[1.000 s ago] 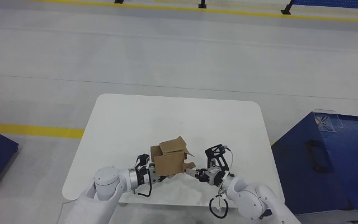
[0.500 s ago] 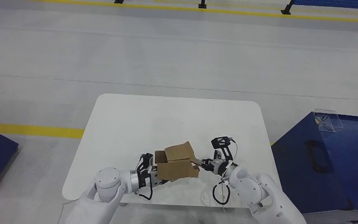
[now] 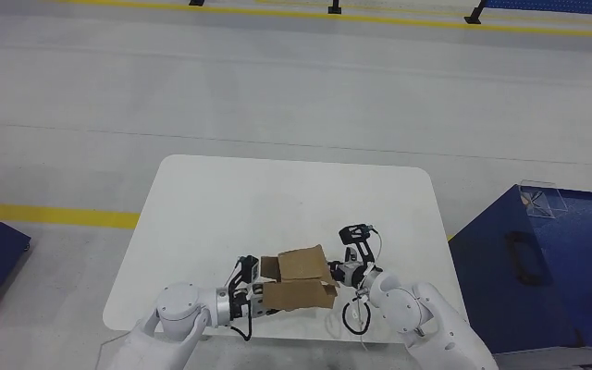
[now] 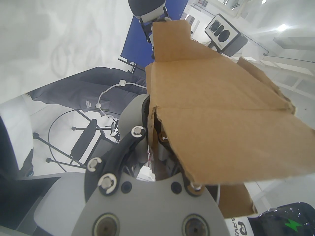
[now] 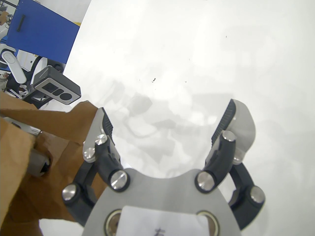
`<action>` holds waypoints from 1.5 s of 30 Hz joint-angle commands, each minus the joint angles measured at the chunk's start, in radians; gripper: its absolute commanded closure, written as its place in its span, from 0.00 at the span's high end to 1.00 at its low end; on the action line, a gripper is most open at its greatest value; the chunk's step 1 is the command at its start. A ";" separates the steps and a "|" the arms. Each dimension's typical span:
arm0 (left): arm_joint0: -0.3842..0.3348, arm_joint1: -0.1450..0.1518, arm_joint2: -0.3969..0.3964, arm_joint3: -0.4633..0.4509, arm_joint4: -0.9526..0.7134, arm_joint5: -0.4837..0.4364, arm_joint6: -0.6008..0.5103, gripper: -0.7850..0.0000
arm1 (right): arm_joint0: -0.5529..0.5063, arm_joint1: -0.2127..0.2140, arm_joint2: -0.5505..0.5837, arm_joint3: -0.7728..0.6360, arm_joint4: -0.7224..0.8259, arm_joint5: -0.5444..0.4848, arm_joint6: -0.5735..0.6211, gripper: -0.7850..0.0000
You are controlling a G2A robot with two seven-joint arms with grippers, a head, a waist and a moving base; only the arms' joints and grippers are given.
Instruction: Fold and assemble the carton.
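Observation:
The brown carton (image 3: 301,277) is partly folded and lies tilted near the table's front edge, its flaps loose. My left gripper (image 3: 259,298) holds it from the left and is shut on one panel edge; in the left wrist view the carton (image 4: 209,99) spreads out from the left gripper (image 4: 152,133). My right gripper (image 3: 340,271) is at the carton's right side. In the right wrist view the right gripper (image 5: 169,121) stands open over bare table, nothing between its fingers. The carton (image 5: 49,163) touches the outside of one finger (image 5: 104,124).
The white table (image 3: 277,194) has free room behind and to both sides of the carton. Its front edge is close below the grippers. A blue cabinet (image 3: 527,268) stands off the table's right side.
The carton has turned a little and shifted right and toward the front edge, held by the left gripper. The right gripper has shifted a little but is still at the carton's right side.

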 commanded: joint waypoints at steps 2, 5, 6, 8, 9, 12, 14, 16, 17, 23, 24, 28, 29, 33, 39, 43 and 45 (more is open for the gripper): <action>0.000 0.001 -0.005 0.009 -0.016 0.006 0.016 0.00 | -0.012 0.003 0.029 -0.010 0.014 -0.010 0.000 1.00; -0.003 0.002 -0.008 0.025 -0.034 0.025 0.039 0.00 | -0.040 0.009 0.074 -0.037 0.035 -0.028 -0.027 1.00; -0.005 0.001 -0.009 0.036 -0.047 0.043 0.052 0.00 | -0.054 0.011 0.092 -0.051 0.050 -0.043 -0.034 1.00; -0.016 0.000 -0.004 0.046 -0.052 0.059 0.065 0.00 | -0.085 0.016 0.133 -0.084 0.084 -0.074 -0.043 1.00; -0.019 0.000 0.000 0.054 -0.051 0.065 0.068 0.00 | -0.103 0.019 0.151 -0.102 0.094 -0.092 -0.046 1.00; -0.031 -0.003 0.009 0.079 -0.078 0.115 0.088 0.00 | -0.153 0.027 0.191 -0.152 0.092 -0.127 -0.053 1.00; -0.042 -0.005 0.011 0.096 -0.103 0.150 0.109 0.00 | -0.180 0.029 0.204 -0.173 0.083 -0.135 -0.060 1.00; -0.052 -0.007 0.016 0.101 -0.118 0.170 0.116 0.00 | -0.192 0.030 0.208 -0.182 0.074 -0.134 -0.061 1.00; -0.056 -0.007 0.018 0.104 -0.120 0.171 0.115 0.00 | -0.194 0.030 0.207 -0.182 0.071 -0.132 -0.063 1.00; -0.046 -0.001 0.018 0.091 -0.102 0.132 0.113 0.00 | -0.179 0.024 0.186 -0.159 0.058 -0.107 -0.072 1.00; -0.042 0.000 0.018 0.087 -0.096 0.122 0.114 0.00 | -0.174 0.023 0.180 -0.154 0.055 -0.102 -0.074 1.00; -0.026 0.005 0.019 0.065 -0.073 0.085 0.110 0.00 | -0.155 0.017 0.149 -0.134 0.044 -0.090 -0.069 1.00; -0.020 0.007 0.023 0.059 -0.058 0.073 0.107 0.00 | -0.150 0.015 0.140 -0.128 0.040 -0.088 -0.068 1.00; 0.008 0.012 0.028 0.025 0.001 -0.003 0.124 0.00 | -0.132 0.009 0.101 -0.111 0.032 -0.086 -0.060 1.00; 0.017 0.017 0.021 0.014 -0.004 -0.009 0.123 0.00 | -0.123 0.001 0.064 -0.103 0.012 -0.080 -0.064 1.00; 0.016 0.018 0.022 0.016 -0.009 -0.012 0.125 0.00 | -0.116 0.000 0.068 -0.097 0.015 -0.079 -0.064 1.00; 0.010 0.019 0.027 0.016 0.003 -0.015 0.119 0.00 | -0.117 -0.001 0.071 -0.097 0.027 -0.083 -0.059 1.00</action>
